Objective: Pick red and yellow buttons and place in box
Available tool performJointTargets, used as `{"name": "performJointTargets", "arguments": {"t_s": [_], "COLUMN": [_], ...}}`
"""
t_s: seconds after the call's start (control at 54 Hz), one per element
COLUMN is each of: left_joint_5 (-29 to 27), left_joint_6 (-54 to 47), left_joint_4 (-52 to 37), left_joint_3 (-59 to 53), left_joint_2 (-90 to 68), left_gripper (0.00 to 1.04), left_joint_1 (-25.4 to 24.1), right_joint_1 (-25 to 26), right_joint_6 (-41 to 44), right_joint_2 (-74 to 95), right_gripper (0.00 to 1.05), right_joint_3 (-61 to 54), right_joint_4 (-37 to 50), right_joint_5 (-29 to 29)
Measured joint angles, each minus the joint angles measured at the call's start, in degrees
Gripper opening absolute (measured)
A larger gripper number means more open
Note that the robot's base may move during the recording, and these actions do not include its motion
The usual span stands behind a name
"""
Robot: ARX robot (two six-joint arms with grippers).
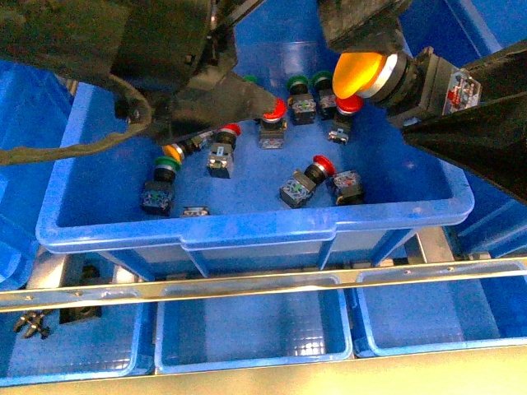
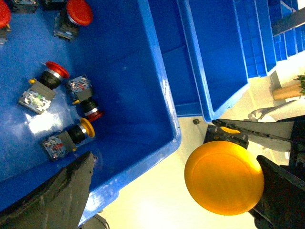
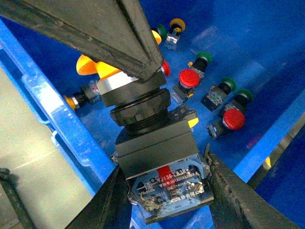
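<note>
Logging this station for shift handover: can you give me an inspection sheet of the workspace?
Surface: metal rail under the blue box, gridded trays below.
Job's things: large yellow button held in the air by the box; red buttons and a small yellow button lie inside.
Clutter: green buttons in the box; small metal part in one tray.
Grippers: right gripper shut on the large yellow button; left gripper open.
Cables: sleeved cable along the left arm.
Surroundings: more blue bins.
</note>
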State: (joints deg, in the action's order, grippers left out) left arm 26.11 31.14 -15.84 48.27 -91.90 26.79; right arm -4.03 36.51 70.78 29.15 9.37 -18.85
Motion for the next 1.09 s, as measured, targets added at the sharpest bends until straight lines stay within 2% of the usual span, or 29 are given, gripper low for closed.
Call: {"name": "performJointTargets", "arguments": {"t_s": [0.407,0.666,0.889,0.981,1.092], "left_joint_5": [2.56,2.12,-0.79,-5.07,-7.02], "left_joint_6": [-1.73,-1.18,0.81,2.73,4.90], "left_joint_4": [0.31,0.85,0.83,-0.07,-1.20], "left_joint_3": [-0.59,1.38,2.60,3.37,4.48], "left_joint_2": [-0.76,-2.62,-3.78,-3.78,-3.78], "left_gripper": [0.97,0.97,0.97,0.97,0.97], "left_joint_1": [-3.45,-3.21,-1.38,-0.98,-1.27], "right_joint_1": [-0.31,-2.29,-4.11,-4.31,-3.87], "right_joint_6": [0.59,-0.15,-2.45,-2.62,-3.13], "right_joint_2": [0.76,0.79,0.39,0.28,0.24], "right_gripper": [0.34,0.34,0.34,0.34,0.34], "right_joint_3": [0.09,0.07,-1.25,-2.69,-4.11], "right_joint_4": [0.28,-0.13,0.48,0.04,-0.31], "right_joint_5": [-0.55,3.21,6.86,8.81,10.27]}}
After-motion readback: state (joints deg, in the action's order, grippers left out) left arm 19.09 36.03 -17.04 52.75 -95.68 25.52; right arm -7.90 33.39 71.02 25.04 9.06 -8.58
